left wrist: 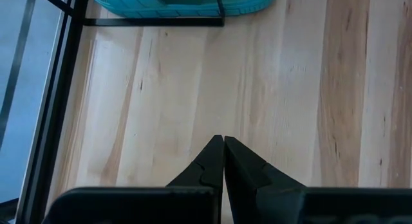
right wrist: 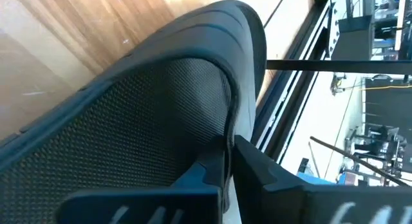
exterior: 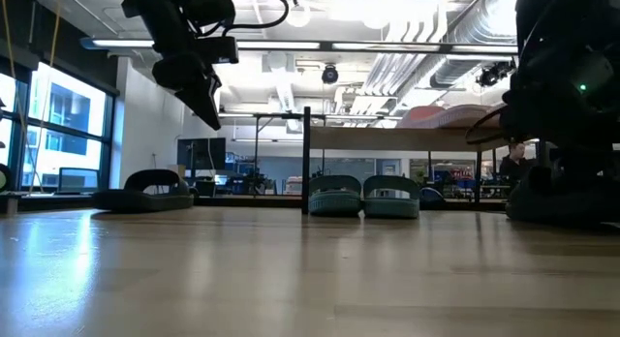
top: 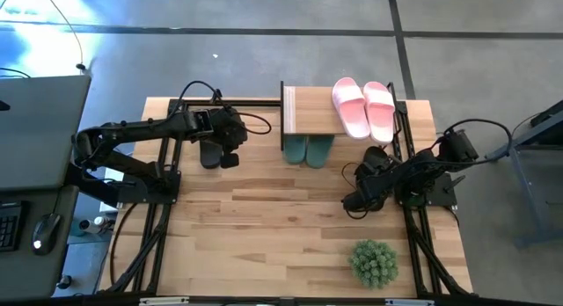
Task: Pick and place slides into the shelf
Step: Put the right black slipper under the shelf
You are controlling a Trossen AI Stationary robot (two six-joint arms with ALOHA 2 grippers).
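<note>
- The shelf [top: 310, 111] sits at upper centre of the high view, against the table's [top: 264, 244] far edge; its white strip faces left.
- The pink slides [top: 364, 108] lie side by side on the right end of the shelf's top board, reaching its right edge.
- The green slides [top: 308, 149] stand as a pair under the board, heels poking out toward the table's middle; in the low view they sit centre frame just right of a black shelf post.
- One black slide [top: 209, 153] lies on the table left of the shelf, under the left arm.
- The left gripper [left wrist: 223, 147] hangs above the wood there with its fingers pressed together and nothing between them; the green sole and shelf frame show at the top of its wrist view.
- The right gripper [right wrist: 226, 161] is at right of centre in the high view, low at the table's right edge rail, closed onto the rim of the other black slide [right wrist: 161, 102].
- The plant [top: 375, 262] sits lower right.
- The wide lower-centre stretch of tabletop carries nothing.
</note>
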